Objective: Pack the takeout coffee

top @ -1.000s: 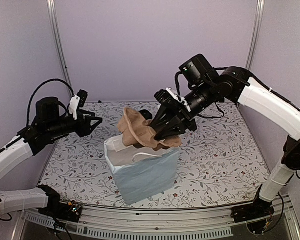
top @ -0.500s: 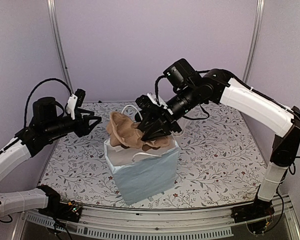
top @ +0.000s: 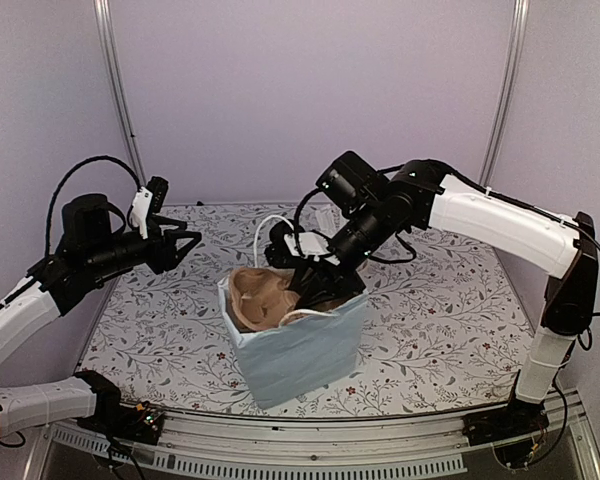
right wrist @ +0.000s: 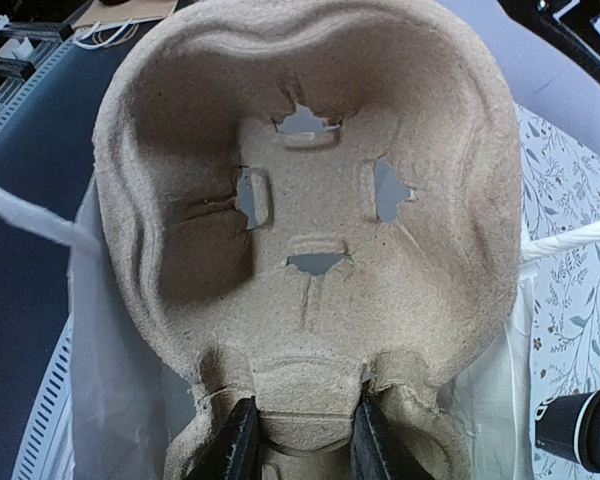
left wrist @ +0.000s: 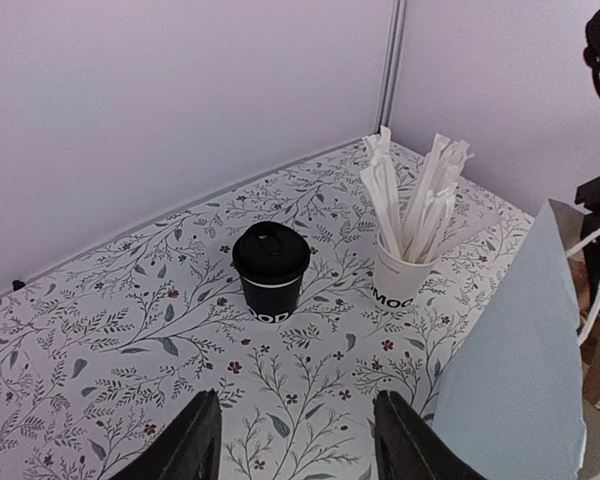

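Observation:
The takeout coffee (left wrist: 270,268) is a small black cup with a black lid, standing upright on the flowered table ahead of my left gripper (left wrist: 295,445). That gripper is open and empty, hovering well short of the cup. The cup's edge also shows in the right wrist view, as the coffee (right wrist: 590,428) at the lower right. My right gripper (right wrist: 302,440) is shut on the middle bridge of a brown pulp cup carrier (right wrist: 310,230). From above, the carrier (top: 260,295) sits tilted inside the mouth of the pale blue paper bag (top: 300,350), with the right gripper (top: 315,285) at the bag's top.
A white paper cup (left wrist: 405,275) full of tall wrapped sticks stands just right of the coffee. The bag's wall (left wrist: 520,360) rises close on the left gripper's right. White bag handles (top: 265,235) loop up beside the right wrist. Walls close off the back and sides.
The right arm swung left and down, lowering the carrier from above the bag into its mouth. The left arm has hardly moved.

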`<state>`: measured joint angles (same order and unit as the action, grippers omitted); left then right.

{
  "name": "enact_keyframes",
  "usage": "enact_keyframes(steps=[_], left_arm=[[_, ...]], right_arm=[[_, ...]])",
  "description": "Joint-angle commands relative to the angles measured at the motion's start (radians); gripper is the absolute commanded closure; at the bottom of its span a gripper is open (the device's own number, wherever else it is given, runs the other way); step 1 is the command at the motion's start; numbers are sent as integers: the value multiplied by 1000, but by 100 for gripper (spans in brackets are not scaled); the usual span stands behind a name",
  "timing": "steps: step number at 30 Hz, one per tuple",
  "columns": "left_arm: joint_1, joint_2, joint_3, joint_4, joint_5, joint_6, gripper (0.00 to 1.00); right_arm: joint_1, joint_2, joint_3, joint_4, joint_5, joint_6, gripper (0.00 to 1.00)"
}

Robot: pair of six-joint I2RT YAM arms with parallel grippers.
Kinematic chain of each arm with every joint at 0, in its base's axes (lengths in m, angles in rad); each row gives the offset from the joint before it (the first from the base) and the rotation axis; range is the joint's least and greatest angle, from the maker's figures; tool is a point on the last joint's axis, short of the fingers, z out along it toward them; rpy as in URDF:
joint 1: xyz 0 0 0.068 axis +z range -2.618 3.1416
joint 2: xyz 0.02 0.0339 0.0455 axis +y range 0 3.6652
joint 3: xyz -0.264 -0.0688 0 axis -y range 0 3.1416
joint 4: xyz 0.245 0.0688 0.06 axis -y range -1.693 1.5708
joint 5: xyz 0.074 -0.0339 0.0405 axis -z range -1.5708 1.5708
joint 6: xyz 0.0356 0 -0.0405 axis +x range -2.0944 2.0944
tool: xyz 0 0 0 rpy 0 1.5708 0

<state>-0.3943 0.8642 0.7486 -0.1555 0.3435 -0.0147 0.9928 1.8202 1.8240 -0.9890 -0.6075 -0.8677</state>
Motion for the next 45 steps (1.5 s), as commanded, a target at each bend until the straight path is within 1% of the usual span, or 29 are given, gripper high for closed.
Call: enact_keyframes(steps=[1, 12, 23, 25, 31, 41, 45], left_arm=[[4, 8, -6, -5, 0, 2, 46], [6, 38, -2, -7, -1, 1, 46], [10, 57, 4, -12, 6, 0, 46], [11, 61, 5, -11, 11, -2, 46], [12, 63, 8, -10, 19, -7, 46], [12, 58, 3, -9, 20, -7, 46], [13, 58, 4, -10, 22, -6, 46]], right_arm=[[3, -25, -1, -67, 81, -5, 71], [15, -1, 74, -224, 266, 0, 71], [95, 64, 77, -379, 419, 56, 71], [110, 61, 55, -378, 456, 65, 71], [116, 75, -9, -355, 489, 79, 71], [116, 103, -167, -217, 505, 62, 71], [116, 113, -207, -190, 492, 73, 71]])
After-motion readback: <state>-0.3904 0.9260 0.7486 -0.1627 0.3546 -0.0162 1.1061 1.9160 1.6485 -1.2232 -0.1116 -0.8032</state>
